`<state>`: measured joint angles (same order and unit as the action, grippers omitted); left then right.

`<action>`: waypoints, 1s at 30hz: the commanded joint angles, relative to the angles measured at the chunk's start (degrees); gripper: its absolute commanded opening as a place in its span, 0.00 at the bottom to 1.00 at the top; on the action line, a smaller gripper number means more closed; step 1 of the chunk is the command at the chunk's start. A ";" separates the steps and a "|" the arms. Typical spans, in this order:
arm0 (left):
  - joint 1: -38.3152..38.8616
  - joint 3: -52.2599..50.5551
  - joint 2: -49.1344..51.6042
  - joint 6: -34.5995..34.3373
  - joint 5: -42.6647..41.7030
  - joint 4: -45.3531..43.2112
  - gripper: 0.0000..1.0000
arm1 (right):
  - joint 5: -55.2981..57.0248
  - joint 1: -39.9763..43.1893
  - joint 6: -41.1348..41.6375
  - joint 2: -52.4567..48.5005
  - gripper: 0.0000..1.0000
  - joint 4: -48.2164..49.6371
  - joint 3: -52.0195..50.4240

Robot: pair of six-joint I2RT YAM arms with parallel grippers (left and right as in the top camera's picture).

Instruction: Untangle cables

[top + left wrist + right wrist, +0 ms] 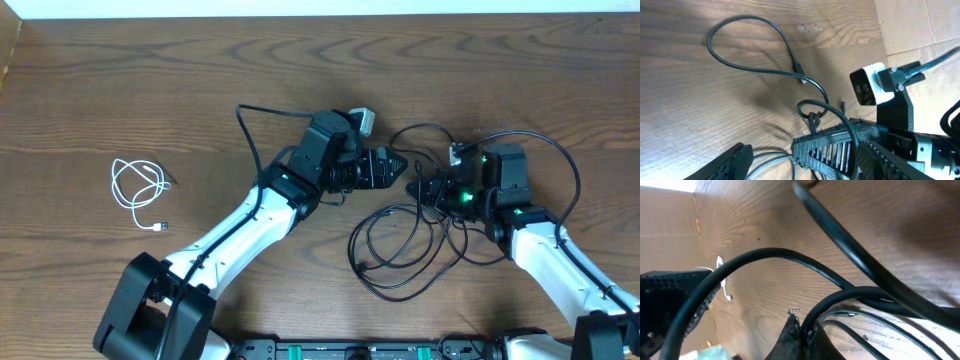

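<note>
Two black cables lie in tangled loops on the wooden table, between and in front of my two arms. My right gripper is shut on one black cable, pinched between its fingertips. Facing it from the left, my left gripper stands open, its fingers on either side of the right gripper's ribbed finger. Nothing is held in it. A black loop with a small plug lies on the wood beyond. The white cable lies coiled apart at the far left.
Thick black arm wires arc over the table behind the left arm and around the right arm. Cardboard walls bound the table's left and right sides. The right arm's white camera stands close to my left gripper.
</note>
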<state>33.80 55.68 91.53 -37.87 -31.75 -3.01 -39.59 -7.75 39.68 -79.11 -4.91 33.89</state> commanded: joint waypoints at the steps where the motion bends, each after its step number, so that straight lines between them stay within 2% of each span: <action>1: 0.02 -0.11 0.48 -2.97 -2.32 -0.11 0.71 | 0.74 -0.50 -7.06 0.79 0.02 -0.63 0.02; 6: 0.02 -0.11 1.57 -2.99 -2.78 -0.09 0.70 | 0.96 -0.50 -12.04 0.79 0.01 -2.29 0.02; 12: 0.02 -0.11 4.11 -2.95 -4.72 0.09 0.69 | 12.33 -0.50 -11.47 0.79 0.01 -6.36 0.02; 17: 0.02 -0.11 4.83 -2.97 -5.35 0.02 0.69 | 13.62 -0.50 -11.89 0.76 0.01 -7.56 0.02; 23: 0.09 -0.11 4.83 -2.93 -6.62 -0.11 0.69 | 13.94 -0.57 -21.77 -0.04 0.01 -7.74 0.00; 26: 0.07 -0.11 4.83 -2.95 -6.58 -0.11 0.69 | 9.97 -0.61 -26.77 -0.33 0.01 -7.52 0.00; 30: -0.11 -0.11 4.83 -2.64 -6.60 -0.09 0.69 | -6.23 -1.01 -35.12 -0.35 0.01 -4.55 0.00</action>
<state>33.85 55.68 96.27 -40.53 -37.41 -3.14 -32.12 -8.01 15.00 -79.29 -11.35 33.89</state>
